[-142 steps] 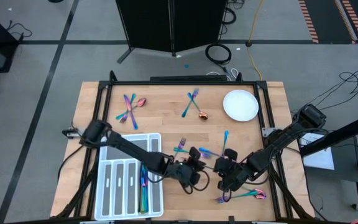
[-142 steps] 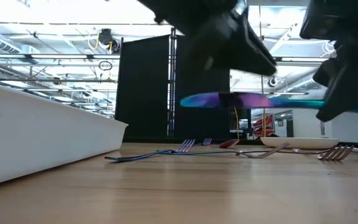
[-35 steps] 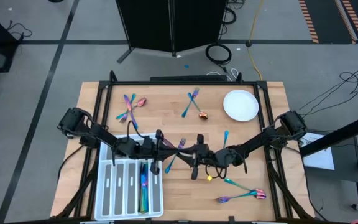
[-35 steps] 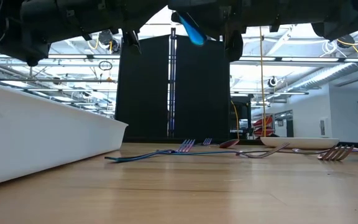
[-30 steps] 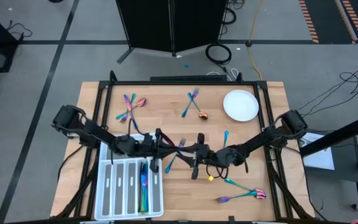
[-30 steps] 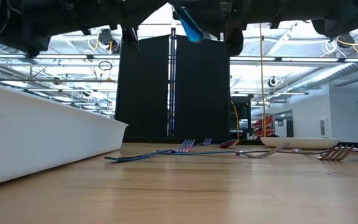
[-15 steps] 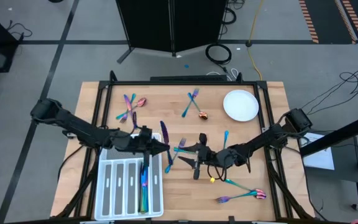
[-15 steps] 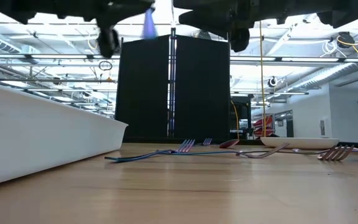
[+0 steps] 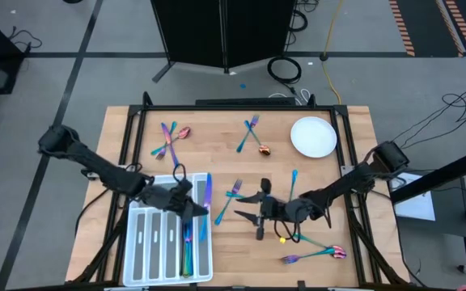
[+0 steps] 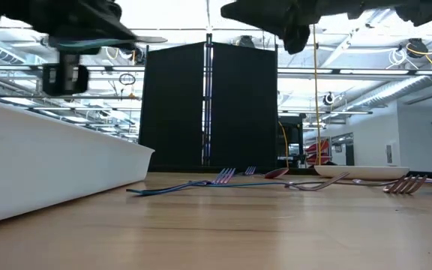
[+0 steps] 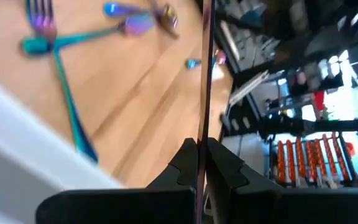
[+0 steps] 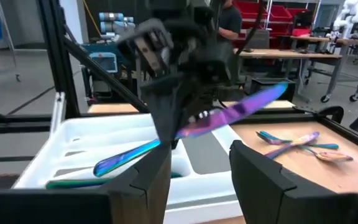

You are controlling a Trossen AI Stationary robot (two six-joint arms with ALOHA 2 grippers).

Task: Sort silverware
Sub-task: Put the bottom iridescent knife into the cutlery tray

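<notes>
Over white tray (image 9: 140,242): left hand (image 9: 194,207) pinching slim iridescent knife (image 9: 206,188).

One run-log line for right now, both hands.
left hand: shut on knife, over tray | right hand: open, empty, mid-table | loose silverware on table

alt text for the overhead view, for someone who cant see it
The left hand, shut on a rainbow knife, hangs over the white tray at the table's front left. The open right hand hovers mid-table, with silverware and a white plate scattered around.
</notes>
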